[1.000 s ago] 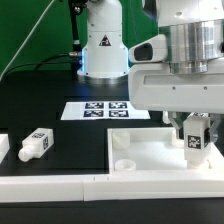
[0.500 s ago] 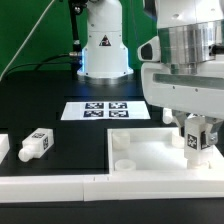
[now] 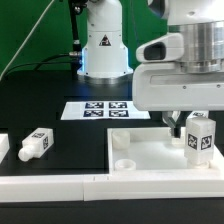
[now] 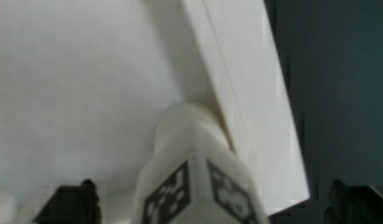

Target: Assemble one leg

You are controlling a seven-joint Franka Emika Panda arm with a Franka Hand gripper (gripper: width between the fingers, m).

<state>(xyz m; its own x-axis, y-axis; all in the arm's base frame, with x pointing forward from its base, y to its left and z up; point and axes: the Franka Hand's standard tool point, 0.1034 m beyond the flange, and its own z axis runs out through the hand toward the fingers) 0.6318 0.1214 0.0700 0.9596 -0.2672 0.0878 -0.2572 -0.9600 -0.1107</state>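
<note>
A white leg (image 3: 198,138) with a black-and-white tag stands upright at the exterior view's right end of the large flat white top (image 3: 150,152). My gripper (image 3: 196,114) hovers just above the leg, its fingers open and apart from it. In the wrist view the leg (image 4: 191,170) stands between my spread fingertips (image 4: 72,205), with the gripper (image 4: 214,208) open around it and the white top (image 4: 81,80) beneath. A second leg (image 3: 36,143) lies on the black table at the exterior view's left.
The marker board (image 3: 105,109) lies behind the top, in front of the robot base (image 3: 102,45). Another white part (image 3: 3,147) shows at the left edge. A white rail (image 3: 50,185) runs along the front. The top has corner holes (image 3: 119,140).
My gripper has opened and let go of the leg, which stays standing on the top. The fingers that flanked the leg now sit wider apart.
</note>
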